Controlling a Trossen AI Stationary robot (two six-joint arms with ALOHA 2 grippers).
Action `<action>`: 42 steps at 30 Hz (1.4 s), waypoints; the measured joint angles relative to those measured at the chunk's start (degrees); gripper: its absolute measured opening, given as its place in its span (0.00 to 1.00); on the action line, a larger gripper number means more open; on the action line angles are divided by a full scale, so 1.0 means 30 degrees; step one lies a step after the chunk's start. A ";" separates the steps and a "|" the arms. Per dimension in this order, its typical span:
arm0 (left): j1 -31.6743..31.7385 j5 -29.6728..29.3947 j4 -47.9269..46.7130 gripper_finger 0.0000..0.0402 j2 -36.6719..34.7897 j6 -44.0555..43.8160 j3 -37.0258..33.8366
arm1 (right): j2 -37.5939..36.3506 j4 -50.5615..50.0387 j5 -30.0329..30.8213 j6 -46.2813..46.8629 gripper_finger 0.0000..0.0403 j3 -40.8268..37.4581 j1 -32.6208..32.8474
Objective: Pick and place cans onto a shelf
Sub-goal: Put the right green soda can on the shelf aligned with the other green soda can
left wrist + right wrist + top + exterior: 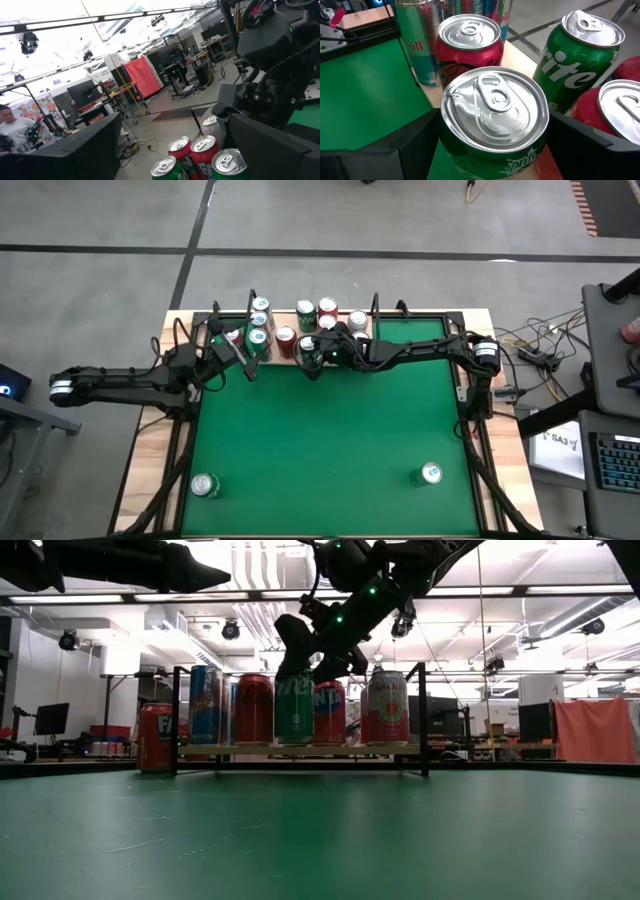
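Green Sprite can (pixel 492 122) stands upright on the shelf (pixel 300 750), at its front edge, packed among other cans (pixel 300 325) — a red one and a second green one just beside it. My right gripper (pixel 312 360) straddles it, fingers spread either side, poss. not touching; can't be sure it's fully let go. Risk: if I pull back crooked, a finger drags the can off the front edge or knocks a neighbour, since they're so close. Left gripper (pixel 235 352) hovers spread near the shelf's left end. Two cans wait near the table (pixel 320 450) front corners.
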 joint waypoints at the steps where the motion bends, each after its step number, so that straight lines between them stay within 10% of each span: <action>1: 0.0000 0.0000 0.0000 0.89 0.0000 0.0000 0.0000 | 0.0000 0.0000 0.0000 -0.0002 0.78 0.0000 0.0000; 42: 0.0000 -0.0005 -0.0002 0.89 0.0000 0.0175 0.0000 | 0.0000 -0.0007 -0.0002 0.0233 0.78 -0.0291 -0.0291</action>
